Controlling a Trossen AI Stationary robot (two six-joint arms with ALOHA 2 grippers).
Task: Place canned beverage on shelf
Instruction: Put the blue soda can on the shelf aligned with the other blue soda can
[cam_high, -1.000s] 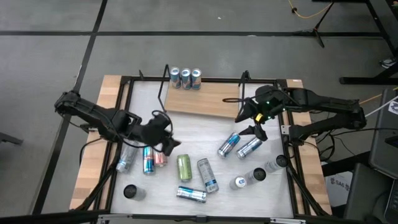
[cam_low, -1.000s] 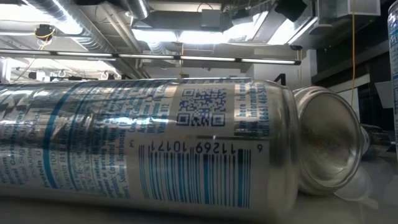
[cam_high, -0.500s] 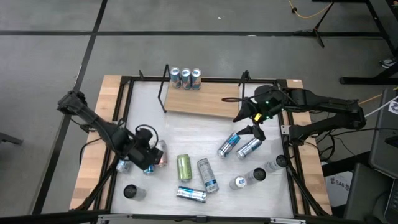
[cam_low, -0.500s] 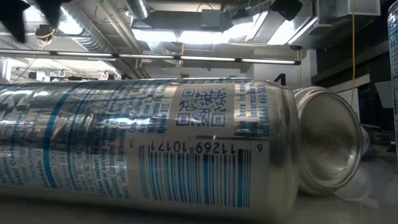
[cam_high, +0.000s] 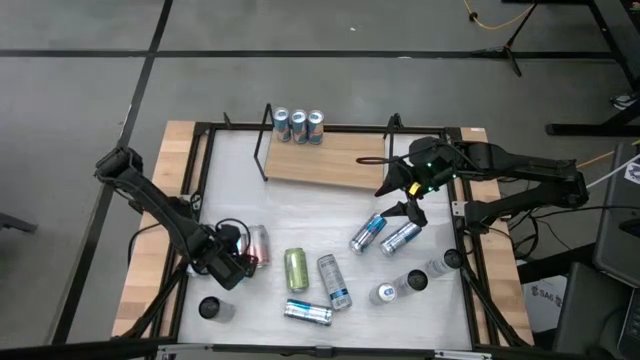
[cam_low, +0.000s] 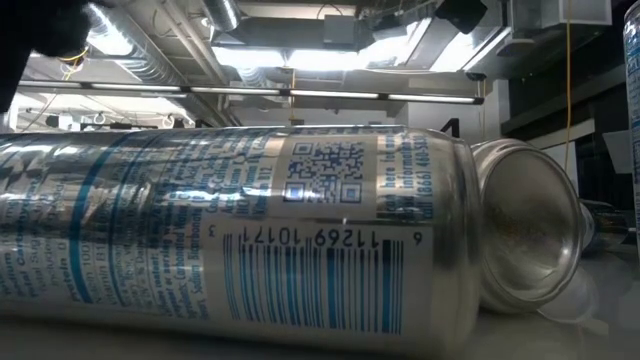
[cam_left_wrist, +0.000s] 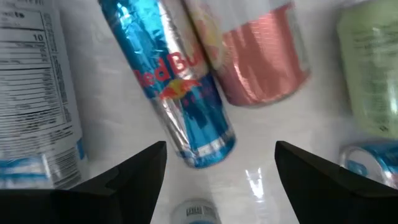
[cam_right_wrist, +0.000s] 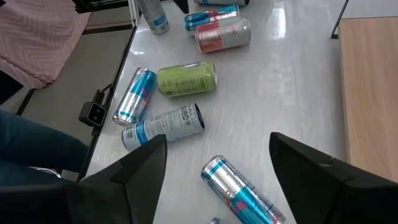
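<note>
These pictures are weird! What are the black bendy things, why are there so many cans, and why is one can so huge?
The black bendy things are two robot arms at a table. Each ends in a two-finger pincer. One picture looks straight down from above. One sits at table height, so a lying can right in front of it looks giant. Two come from cameras on the arms' wrists. The left pincer is open and holds nothing, just above a blue can and a pink can. The right pincer is open and empty too, by the shelf, a wooden board where three cans already stand. More cans lie on the table.
</note>
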